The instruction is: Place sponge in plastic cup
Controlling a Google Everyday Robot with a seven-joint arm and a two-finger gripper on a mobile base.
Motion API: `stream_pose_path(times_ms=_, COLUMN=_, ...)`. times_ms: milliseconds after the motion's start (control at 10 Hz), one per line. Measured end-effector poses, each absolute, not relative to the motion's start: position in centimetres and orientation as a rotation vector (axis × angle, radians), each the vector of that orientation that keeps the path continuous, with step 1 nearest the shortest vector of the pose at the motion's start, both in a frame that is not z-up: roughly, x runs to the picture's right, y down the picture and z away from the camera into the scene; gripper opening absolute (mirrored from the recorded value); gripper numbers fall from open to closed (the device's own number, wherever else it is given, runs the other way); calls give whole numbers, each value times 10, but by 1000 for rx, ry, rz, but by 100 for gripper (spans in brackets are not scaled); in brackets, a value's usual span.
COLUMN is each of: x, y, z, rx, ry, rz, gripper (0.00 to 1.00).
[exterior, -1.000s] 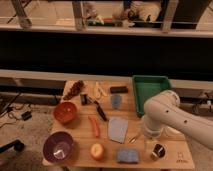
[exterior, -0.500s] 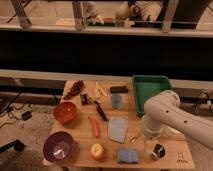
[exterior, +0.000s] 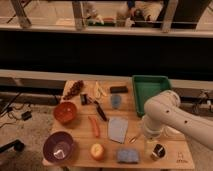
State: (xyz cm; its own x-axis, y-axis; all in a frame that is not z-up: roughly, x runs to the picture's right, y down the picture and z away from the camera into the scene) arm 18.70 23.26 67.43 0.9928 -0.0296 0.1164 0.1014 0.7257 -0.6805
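Plainly, sponge lies outside plastic cup (gripper nearby).

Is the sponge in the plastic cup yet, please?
No, the sponge lies on the table beside the hand, away from the plastic cup.

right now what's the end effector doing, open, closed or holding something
end effector: open, holding nothing; it hangs low over the front right of the table, just right of the sponge, which lies on the wood.
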Motion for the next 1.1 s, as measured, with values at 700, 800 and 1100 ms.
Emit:
stream_pose_path(times_ms=700, x=181, y=241, z=674, rx=-748, ry=-123, rz=-55, gripper=80)
stream_pose_path(times_ms=800, x=180, y=243, z=676, rx=-749, ry=-129, rz=-53, gripper=80)
stream_pose_path(times_ms=1100, x=176, y=252, z=681, rx=-755, ry=-138, rz=-48, gripper=80)
